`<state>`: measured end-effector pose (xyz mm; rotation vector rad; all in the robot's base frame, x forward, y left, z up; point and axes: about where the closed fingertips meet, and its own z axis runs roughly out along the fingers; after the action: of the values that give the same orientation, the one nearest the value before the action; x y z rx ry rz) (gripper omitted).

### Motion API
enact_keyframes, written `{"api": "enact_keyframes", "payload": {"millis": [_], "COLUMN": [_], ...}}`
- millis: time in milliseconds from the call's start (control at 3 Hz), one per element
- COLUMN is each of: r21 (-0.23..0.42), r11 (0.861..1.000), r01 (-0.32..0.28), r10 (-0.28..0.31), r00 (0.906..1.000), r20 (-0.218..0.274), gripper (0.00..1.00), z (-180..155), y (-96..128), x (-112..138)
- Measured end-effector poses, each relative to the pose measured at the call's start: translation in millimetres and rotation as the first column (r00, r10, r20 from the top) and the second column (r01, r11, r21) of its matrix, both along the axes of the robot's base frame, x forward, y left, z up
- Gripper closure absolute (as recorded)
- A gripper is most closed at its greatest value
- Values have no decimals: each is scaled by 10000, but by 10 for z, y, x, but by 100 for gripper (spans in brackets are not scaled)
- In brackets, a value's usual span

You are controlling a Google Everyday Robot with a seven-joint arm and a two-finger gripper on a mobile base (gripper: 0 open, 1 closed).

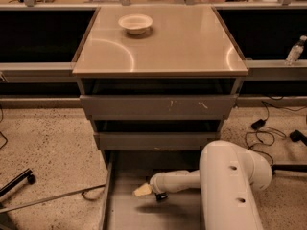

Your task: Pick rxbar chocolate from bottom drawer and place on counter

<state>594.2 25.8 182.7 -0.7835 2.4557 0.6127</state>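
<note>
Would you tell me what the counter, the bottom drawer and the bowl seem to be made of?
Counter: glossy beige laminate, perhaps; it mirrors light arcs. Bottom drawer: thin grey walls, likely matte metal. Bowl: pale ceramic or plastic, unclear. The gripper hangs over the drawer floor.

White bowl (135,23) on the counter (182,47), near the back edge, left of centre. Clear bottle (294,50) upright on a ledge beyond the right edge. Black cables (266,123) on speckled floor (48,143) past the front right corner. Gripper (143,190) low, below the front edge.
</note>
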Motion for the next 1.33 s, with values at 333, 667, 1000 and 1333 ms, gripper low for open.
{"api": "enact_keyframes", "payload": {"millis": [333, 667, 1000, 1333], "r21": [-161, -304, -414, -441], "r11": [9997, 9986, 9975, 9964], "r01": [171, 433, 572, 719], "r10": [-172, -442, -589, -744], "r00": [9998, 9986, 9974, 9955], "r20": [-103, -288, -413, -578], "gripper": [0, 0, 0, 0], "z": [-215, -431, -569, -682], "y": [-82, -229, -322, -396], "x": [66, 88, 89, 73]}}
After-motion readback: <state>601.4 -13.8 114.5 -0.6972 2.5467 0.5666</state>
